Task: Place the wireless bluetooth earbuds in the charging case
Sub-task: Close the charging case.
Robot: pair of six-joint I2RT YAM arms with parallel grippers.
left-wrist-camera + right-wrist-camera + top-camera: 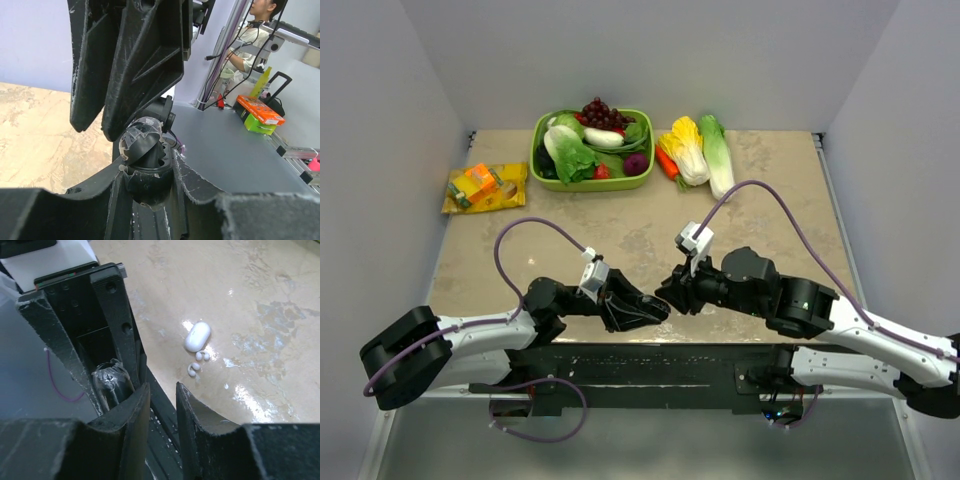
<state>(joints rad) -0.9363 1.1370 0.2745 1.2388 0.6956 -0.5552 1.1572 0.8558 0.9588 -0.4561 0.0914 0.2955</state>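
Left claw (642, 310) was clamped on an open black charging case (145, 167), lid tilted up. Right claw (163, 390) met it tip to tip at the case, with its fingers a narrow gap apart. They pinched nothing. On the desk (770, 190), a closed white charging case (197, 336) lay with small white earbuds (202, 356) just beside it.

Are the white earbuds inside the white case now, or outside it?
Outside. The right wrist view shows the white earbuds lying on the table close beside the white case, which looks shut.
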